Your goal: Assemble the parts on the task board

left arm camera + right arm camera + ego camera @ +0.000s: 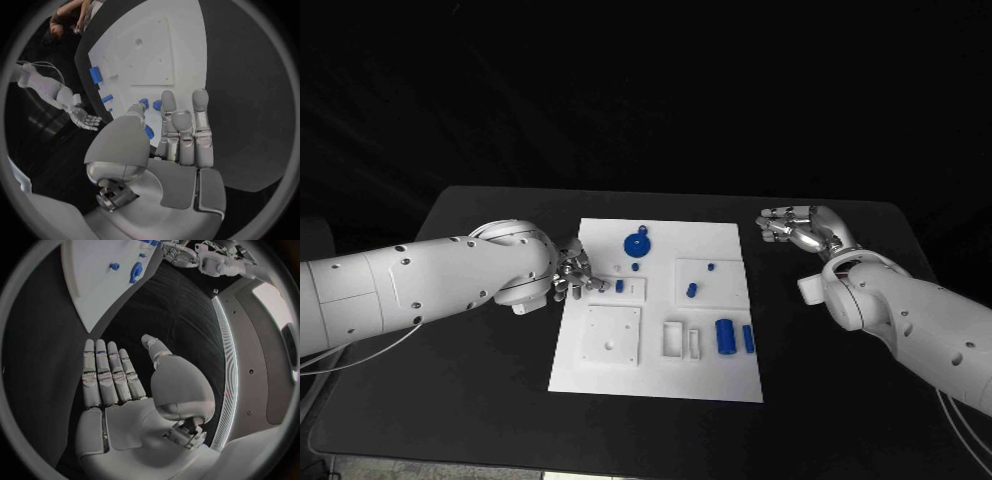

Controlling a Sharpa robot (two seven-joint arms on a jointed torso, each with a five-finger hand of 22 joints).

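From the head view, the white task board [661, 375] lies flat in the middle of the matte black counter [473, 400], a smooth rectangular plate with raised square tiles and shallow rectangular slots. On it sit glossy blue parts: a rounded disc-shaped part [638, 244] near the far edge, a small peg [636, 267] just below it, a short piece [620, 286] on a square tile beside the left robot hand [574, 272], two small pieces [691, 290] on another tile, and a stout cylinder [726, 336] with a thinner bar [749, 339] just beside it near the right edge. The left robot hand, silver and metallic on a smooth white arm, sits at the board's left edge with its fingers reaching over the plate; whether they touch a part cannot be told here. The right robot hand [795, 229] hangs over bare counter, just beside the board's far right corner. In the left wrist view, the left robot hand [181, 135] has its fingers bent unevenly at the board's edge, thumb opposite them, empty, with blue parts [95, 75] beyond the fingertips. In the right wrist view, the right robot hand [125, 380] is flat and open, fingers extended, thumb apart, holding nothing, with the board [100, 270] and a blue part [135, 272] lying ahead.
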